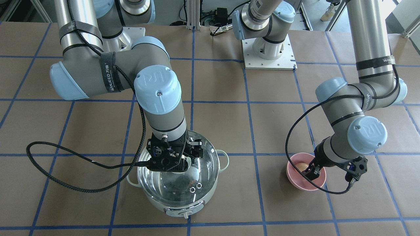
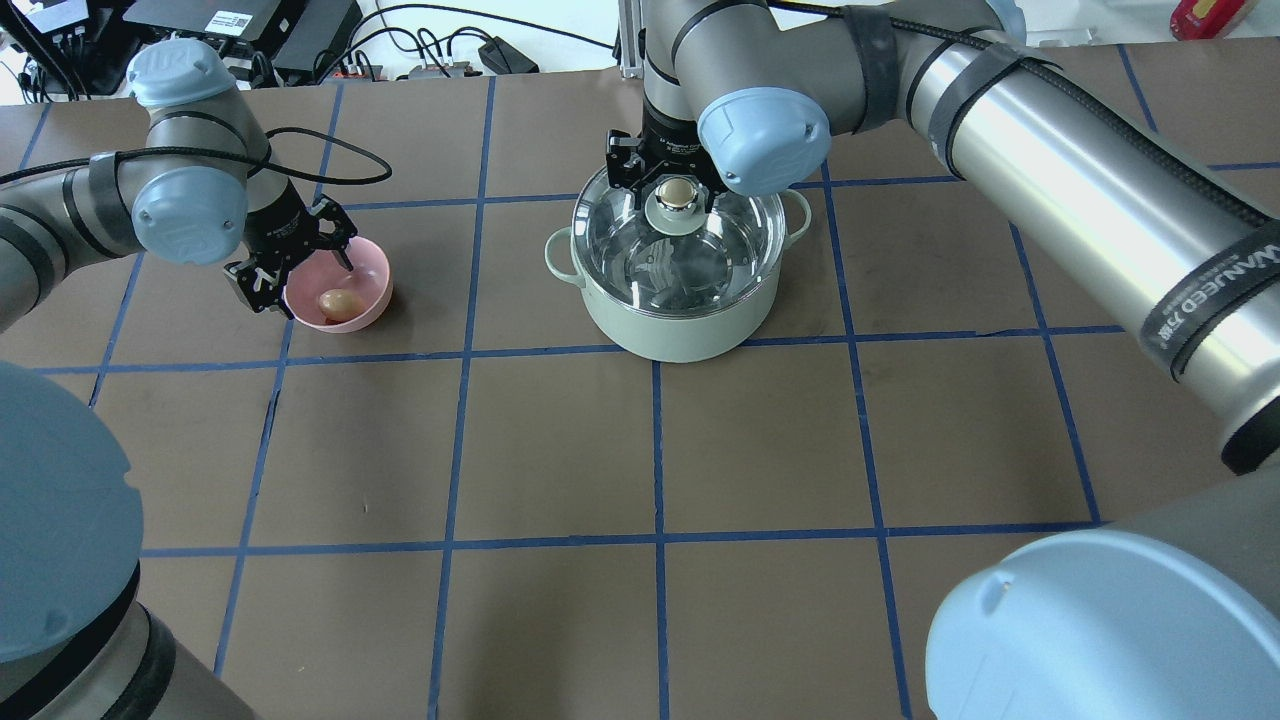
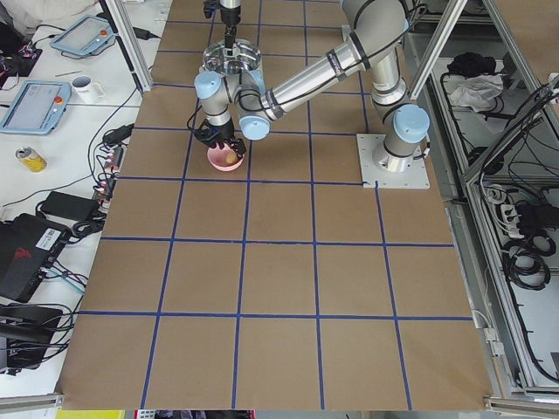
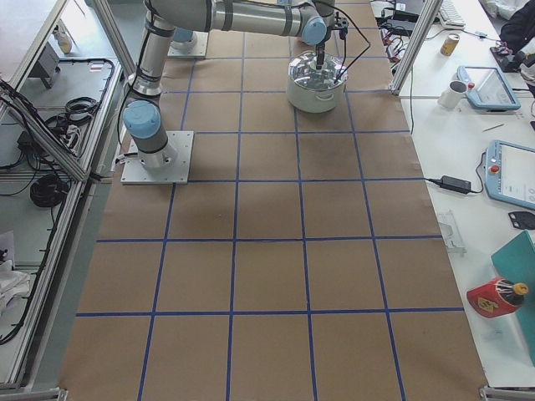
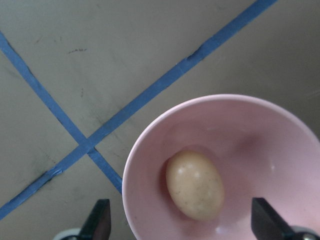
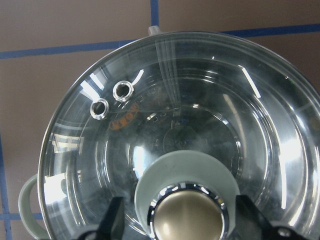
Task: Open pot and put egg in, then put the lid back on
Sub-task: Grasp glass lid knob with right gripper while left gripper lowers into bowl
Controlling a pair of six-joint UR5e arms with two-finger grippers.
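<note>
The pale mint pot (image 2: 680, 335) stands at the table's middle with the clear glass lid (image 2: 700, 260) over it. My right gripper (image 2: 677, 192) is open, its fingers on either side of the lid's beige knob (image 6: 187, 220) with gaps showing. I cannot tell whether the lid rests fully on the rim. The light-brown egg (image 2: 337, 302) lies in a small pink bowl (image 2: 372, 280). My left gripper (image 2: 300, 280) is open just above the bowl's edge. In the left wrist view the egg (image 5: 195, 185) lies between its fingertips (image 5: 100, 220), one of them outside the rim.
The pot's control knob (image 1: 185, 214) faces away from the robot, and its loop handles (image 2: 556, 256) stick out sideways. Two metal vent rings (image 6: 111, 99) sit in the lid. Brown paper with blue tape lines covers the table (image 2: 560, 450). Both arms' cables hang near the grippers.
</note>
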